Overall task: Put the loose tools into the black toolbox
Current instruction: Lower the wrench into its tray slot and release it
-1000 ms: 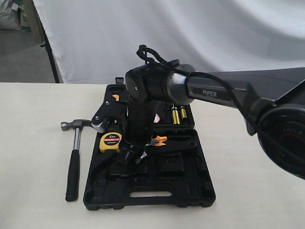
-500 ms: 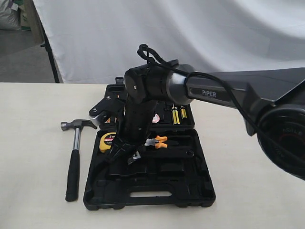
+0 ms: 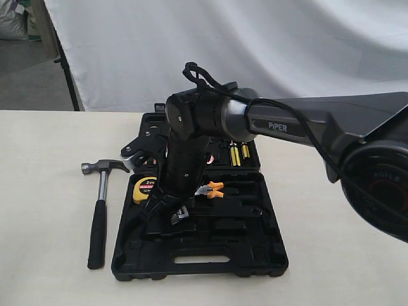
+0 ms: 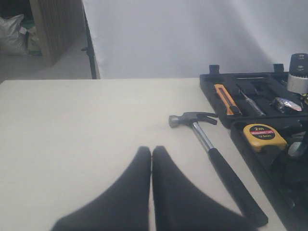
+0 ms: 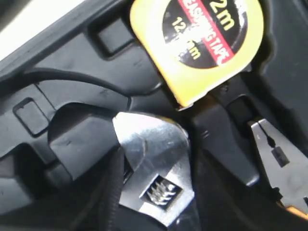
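Black toolbox (image 3: pixel 255 255) lies open on the tabletop (image 3: pixel 51 255), slot-handle edge nearest. Claw hammer (image 3: pixel 97 220) rests on the tabletop just beside the case, not yet stowed. Right hand (image 3: pixel 167 207), low over the near half, appears to grip the adjustable wrench (image 5: pixel 154 178), whose silver head hangs above a moulded recess beside the yellow tape measure (image 3: pixel 145 187) and orange-handled pliers (image 3: pixel 213 188). Left hand (image 4: pixel 151 150) is closed and empty over bare tabletop. Tape roll not identifiable. Judged stage: wrench nearly placed, hammer remaining.
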`<action>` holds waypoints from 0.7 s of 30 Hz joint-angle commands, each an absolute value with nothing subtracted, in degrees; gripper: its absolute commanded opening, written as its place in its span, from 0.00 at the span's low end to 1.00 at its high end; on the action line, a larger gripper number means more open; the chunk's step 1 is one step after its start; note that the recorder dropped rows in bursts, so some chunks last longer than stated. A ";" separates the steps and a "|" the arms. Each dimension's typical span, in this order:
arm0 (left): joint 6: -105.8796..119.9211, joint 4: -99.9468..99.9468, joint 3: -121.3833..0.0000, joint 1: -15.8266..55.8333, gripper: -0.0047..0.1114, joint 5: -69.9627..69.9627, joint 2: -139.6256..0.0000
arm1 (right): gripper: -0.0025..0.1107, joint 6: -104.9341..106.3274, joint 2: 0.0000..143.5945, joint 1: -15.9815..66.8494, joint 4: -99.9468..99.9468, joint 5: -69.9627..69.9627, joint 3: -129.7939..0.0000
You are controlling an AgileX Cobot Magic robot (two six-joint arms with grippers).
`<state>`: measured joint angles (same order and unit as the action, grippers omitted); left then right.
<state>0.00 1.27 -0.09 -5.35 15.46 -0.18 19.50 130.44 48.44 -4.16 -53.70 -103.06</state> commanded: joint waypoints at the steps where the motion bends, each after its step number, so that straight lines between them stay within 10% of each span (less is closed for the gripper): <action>1: 0.00 1.70 0.00 -5.45 0.05 15.42 0.00 | 0.02 19.30 130.38 48.14 -4.84 -53.96 -103.21; 17: 0.00 1.70 0.00 -5.45 0.05 15.42 0.00 | 0.02 17.72 130.38 48.14 -4.30 -54.04 -103.21; 21: 0.00 1.70 0.00 -5.45 0.05 15.42 0.00 | 0.21 16.31 130.38 48.14 -2.65 -53.93 -103.21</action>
<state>0.00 1.27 -0.09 -5.35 15.46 -0.18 17.77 130.44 48.44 -3.62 -53.58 -103.06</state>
